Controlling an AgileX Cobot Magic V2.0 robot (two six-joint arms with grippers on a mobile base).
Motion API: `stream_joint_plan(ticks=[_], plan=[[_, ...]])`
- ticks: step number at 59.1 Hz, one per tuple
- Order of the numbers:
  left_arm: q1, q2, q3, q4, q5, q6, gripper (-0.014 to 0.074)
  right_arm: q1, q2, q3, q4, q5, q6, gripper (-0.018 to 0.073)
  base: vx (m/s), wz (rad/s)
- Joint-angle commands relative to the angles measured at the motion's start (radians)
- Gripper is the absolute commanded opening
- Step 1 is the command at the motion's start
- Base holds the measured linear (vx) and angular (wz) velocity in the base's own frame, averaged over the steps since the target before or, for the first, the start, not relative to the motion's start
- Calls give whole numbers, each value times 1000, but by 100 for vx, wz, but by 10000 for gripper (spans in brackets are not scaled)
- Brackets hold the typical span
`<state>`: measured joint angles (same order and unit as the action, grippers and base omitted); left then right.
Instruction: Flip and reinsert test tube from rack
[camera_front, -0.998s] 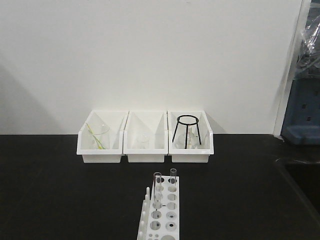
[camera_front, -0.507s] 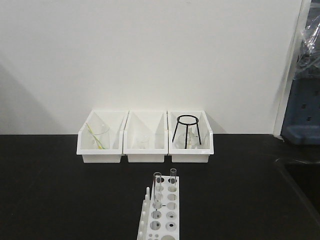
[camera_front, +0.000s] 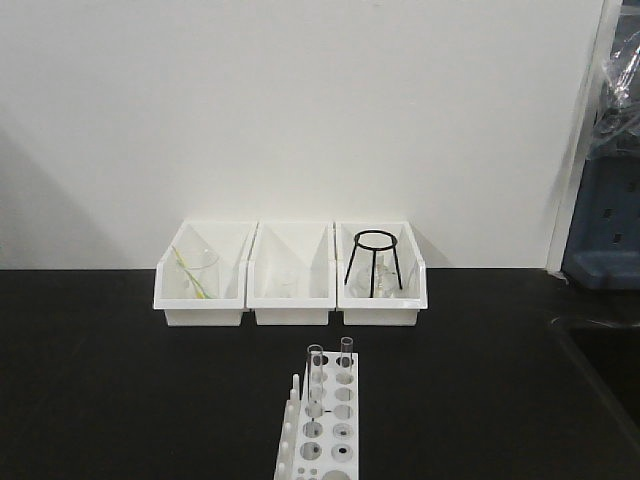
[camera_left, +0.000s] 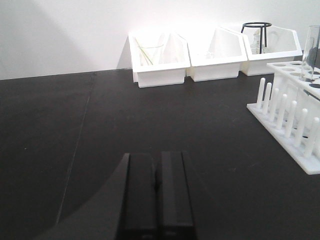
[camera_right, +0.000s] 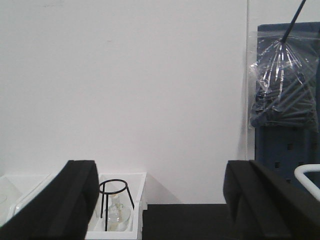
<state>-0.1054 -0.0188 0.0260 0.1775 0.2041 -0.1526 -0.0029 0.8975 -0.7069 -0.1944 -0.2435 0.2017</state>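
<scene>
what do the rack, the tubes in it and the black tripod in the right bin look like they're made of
The rack: likely moulded plastic, opaque white with a slight sheen; its pegs and round holes look moulded. The test tubes: clear glass or clear plastic, cannot tell which; the rack shows through them. The tripod: probably metal rod, thin and black, perhaps painted or coated.
</scene>
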Motion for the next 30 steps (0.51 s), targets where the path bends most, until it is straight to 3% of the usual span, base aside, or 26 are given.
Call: stream_joint_plan(ticks=[1,9,17,19,20,30], plan=[[0,-7,-4,-5,-82,-10,-6,8,4,27,-110,-146,69,548,0,0],[0,-7,-4,-5,-82,-10,-6,84,52,149,-295,-300,166,522,0,0],[0,-7,-4,-5,-82,-10,-6,201,172,204,-443,-453,196,508,0,0],[0,-7,-4,-5,-82,-10,-6,223,204,204,-456,-471,195,508,0,0],[0,-7,-4,-5,-82,-10,-6,280,316,189,-461,-541,181,508,0,0],[0,-7,-4,-5,-82,-10,-6,315,489,128,-464,-640,172,508,0,0]])
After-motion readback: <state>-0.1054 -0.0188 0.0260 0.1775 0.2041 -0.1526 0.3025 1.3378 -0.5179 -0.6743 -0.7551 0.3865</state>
